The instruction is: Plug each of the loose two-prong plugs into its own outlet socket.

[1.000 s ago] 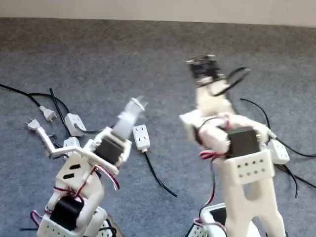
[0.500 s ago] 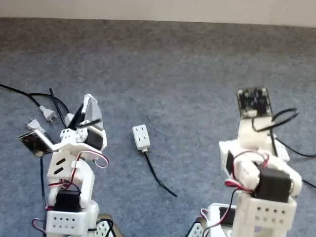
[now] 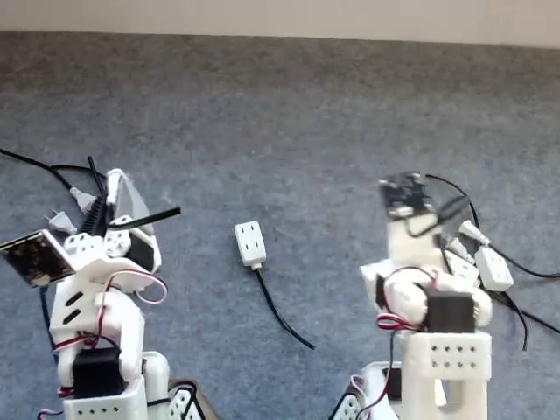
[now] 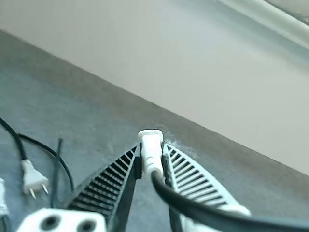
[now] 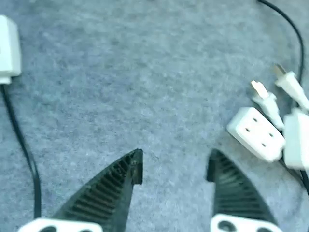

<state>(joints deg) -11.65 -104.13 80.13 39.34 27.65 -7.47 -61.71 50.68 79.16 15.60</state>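
Up off the carpet (image 3: pixel 306 131), a plug (image 4: pixel 150 141) is sitting clamped between the left gripper's (image 4: pixel 151 153) fingers, its cord (image 4: pixel 203 208) trailing and likely tugging it askew so the prongs miss an outlet (image 3: pixel 250 242), while the right gripper (image 5: pixel 175 169) is hovering, fingers apart, near two loose plugs (image 5: pixel 266 104).

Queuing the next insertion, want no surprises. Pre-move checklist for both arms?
1. Left gripper gripping white two-prong plug with black cable: ok, shut on it.
2. Held plug's prong alignment: cannot tell, prongs hidden.
3. Held plug over a socket: not ok, apart from the white outlet block between the arms.
4. That block's sockets free: ok, nothing plugged in.
5. Right gripper open, empty: ok.
6. Right gripper over a loose plug: not ok, loose white plugs lie aside, by a second white outlet block.
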